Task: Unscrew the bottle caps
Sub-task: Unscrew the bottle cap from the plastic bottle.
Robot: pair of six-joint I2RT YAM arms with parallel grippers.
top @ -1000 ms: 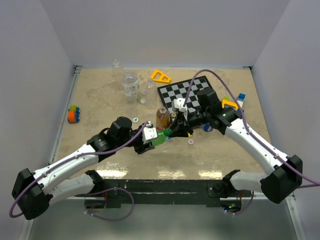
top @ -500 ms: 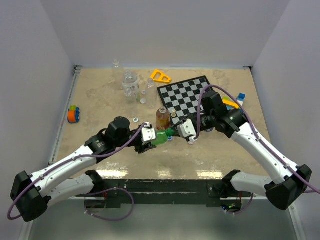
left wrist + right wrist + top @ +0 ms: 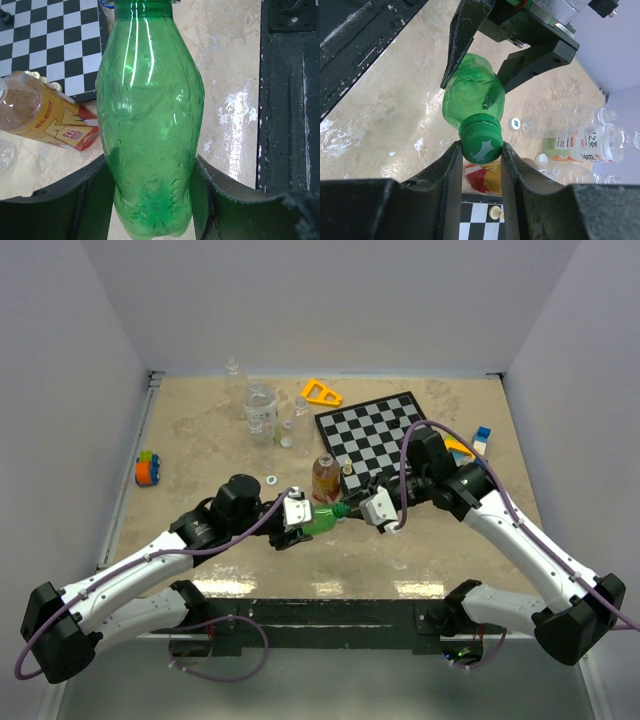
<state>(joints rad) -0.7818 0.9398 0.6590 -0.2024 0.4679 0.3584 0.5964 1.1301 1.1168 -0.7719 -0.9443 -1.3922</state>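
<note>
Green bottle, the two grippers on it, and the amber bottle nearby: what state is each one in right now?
green bottle: held on its side, capped.
green cap: on the bottle's neck, not yet off.
left gripper: shut on the green bottle's body.
right gripper: shut on the green cap.
amber bottle: upright, not gripped.

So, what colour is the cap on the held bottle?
The bottle cap is green, clearest in the right wrist view.
</note>
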